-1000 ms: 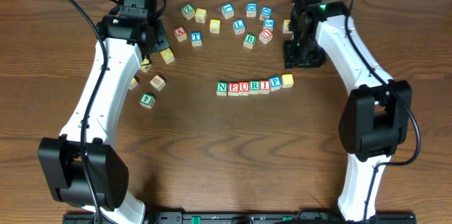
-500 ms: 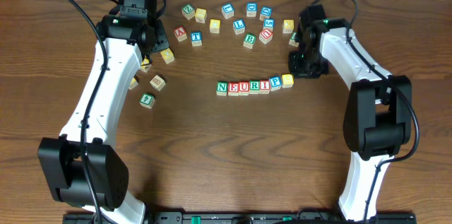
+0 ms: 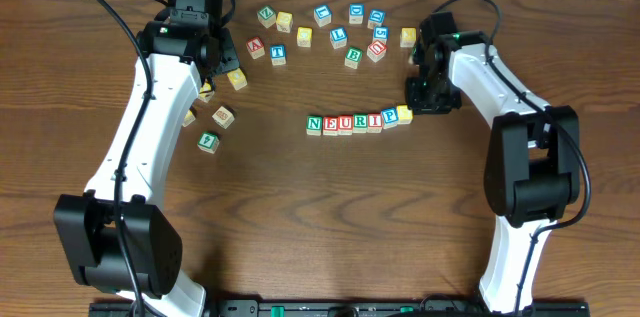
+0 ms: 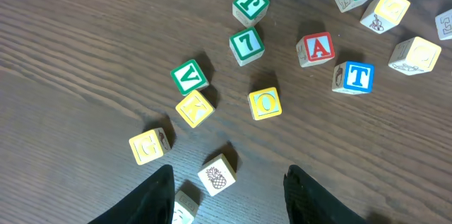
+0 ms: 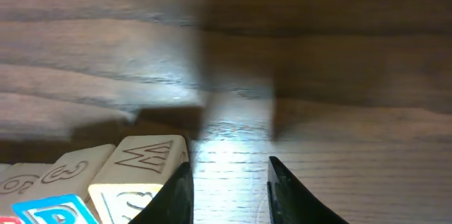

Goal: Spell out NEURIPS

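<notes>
Wooden NEURIPS row [image 3: 360, 121] lies mid-table, its yellowish cube [image 3: 406, 113] at the right end. Right arm bends low, right gripper [image 5: 226, 185] slightly open, empty, just beside that cube. Left gripper [image 4: 227, 185] hangs partly open, empty, over loose cubes [image 4: 265, 102].

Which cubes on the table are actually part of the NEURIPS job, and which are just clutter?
Job:
- row of cubes reading N E U R I P
- yellow cube at the row's right end, no S visible from overhead

Lying about:
- far cluster, including the A cube and T cube
- loose cubes beside the left arm
</notes>
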Action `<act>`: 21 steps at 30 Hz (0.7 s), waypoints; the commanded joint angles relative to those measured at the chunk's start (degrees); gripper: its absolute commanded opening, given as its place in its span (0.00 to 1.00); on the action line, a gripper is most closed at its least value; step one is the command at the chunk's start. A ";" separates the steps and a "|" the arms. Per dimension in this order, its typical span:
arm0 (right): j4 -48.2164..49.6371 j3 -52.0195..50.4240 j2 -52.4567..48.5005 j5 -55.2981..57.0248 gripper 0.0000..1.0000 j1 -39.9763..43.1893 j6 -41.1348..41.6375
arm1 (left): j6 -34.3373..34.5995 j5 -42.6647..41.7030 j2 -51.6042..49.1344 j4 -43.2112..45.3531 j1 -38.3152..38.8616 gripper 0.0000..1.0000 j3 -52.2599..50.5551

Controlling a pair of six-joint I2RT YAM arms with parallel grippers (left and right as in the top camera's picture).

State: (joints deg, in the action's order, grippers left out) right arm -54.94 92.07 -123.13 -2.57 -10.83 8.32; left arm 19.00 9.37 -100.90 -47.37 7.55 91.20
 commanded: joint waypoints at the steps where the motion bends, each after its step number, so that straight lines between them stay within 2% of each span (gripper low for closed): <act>1: 0.11 -0.37 0.50 0.04 0.31 -1.92 -3.41 | -0.92 0.11 0.04 -0.15 -0.13 0.50 -0.87; 12: -0.17 -0.37 0.50 -0.02 0.34 -3.52 -4.09 | -0.92 0.09 0.04 -0.17 -0.11 0.50 -0.90; 21: -1.75 -0.20 0.57 -3.85 0.33 -3.45 -1.07 | -0.92 -2.32 0.04 -0.13 -0.09 0.50 -0.87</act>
State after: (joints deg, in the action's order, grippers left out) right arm -56.23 92.07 -123.13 -3.73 -14.06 5.80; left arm 19.03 8.01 -100.90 -47.37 7.55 91.20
